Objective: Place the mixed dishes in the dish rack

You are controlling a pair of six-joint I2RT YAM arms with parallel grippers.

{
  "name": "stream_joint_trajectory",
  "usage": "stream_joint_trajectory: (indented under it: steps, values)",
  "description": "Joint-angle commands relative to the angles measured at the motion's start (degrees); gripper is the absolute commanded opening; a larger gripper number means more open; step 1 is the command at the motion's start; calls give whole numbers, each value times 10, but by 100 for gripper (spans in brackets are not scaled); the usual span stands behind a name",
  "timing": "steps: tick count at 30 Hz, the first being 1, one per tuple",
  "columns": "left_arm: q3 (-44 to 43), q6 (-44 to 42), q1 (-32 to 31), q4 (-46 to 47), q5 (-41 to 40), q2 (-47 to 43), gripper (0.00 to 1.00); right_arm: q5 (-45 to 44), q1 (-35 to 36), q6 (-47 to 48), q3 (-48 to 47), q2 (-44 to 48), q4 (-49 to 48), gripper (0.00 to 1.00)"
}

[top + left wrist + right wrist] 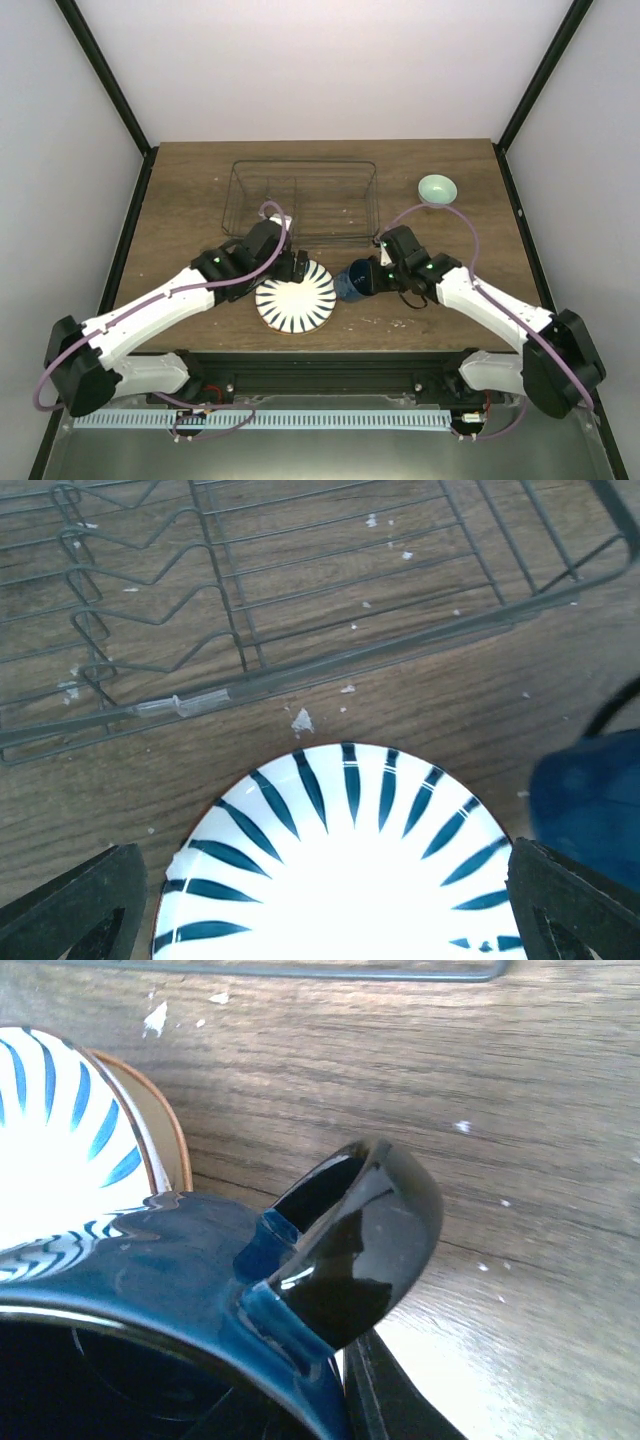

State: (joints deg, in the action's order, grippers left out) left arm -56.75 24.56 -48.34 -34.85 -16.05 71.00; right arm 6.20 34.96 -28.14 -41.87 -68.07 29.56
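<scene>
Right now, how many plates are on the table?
2 that I can tell: a white plate with dark blue stripes in front of the dish rack, and an orange-rimmed plate peeking out directly beneath it. More may be hidden in that stack.

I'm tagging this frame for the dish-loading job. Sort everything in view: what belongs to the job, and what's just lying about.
Belongs to the job:
dish rack
striped plate
orange-rimmed plate under it
dark blue mug
mint-green bowl

Just lying about:
white flecks on the table
clear tape stuck on the rack's front wire
</scene>
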Motion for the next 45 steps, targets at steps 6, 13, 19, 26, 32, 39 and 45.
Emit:
stream_joint_trajectory:
  steps: [6, 13, 19, 26, 32, 39, 45]
  values:
    - [23, -44, 62, 43, 143, -61, 100, 68, -2, 172, -6, -13, -132, 1]
    - [-10, -101, 90, 56, 259, -37, 100, 200, -2, 255, 61, 69, -257, 1]
    - [9, -123, 97, 97, 383, -36, 100, 316, -2, 290, 42, 36, -259, 1]
    - [47, -126, 157, 124, 512, -69, 99, 407, -2, 292, 73, 78, -307, 1]
    - [76, -95, 178, 165, 566, -72, 94, 467, -2, 274, 96, 115, -352, 1]
    - [115, -38, 178, 235, 617, -73, 88, 432, -2, 266, 111, 145, -381, 1]
    - [132, -19, 178, 242, 617, -106, 88, 372, -3, 265, 131, 158, -409, 1]
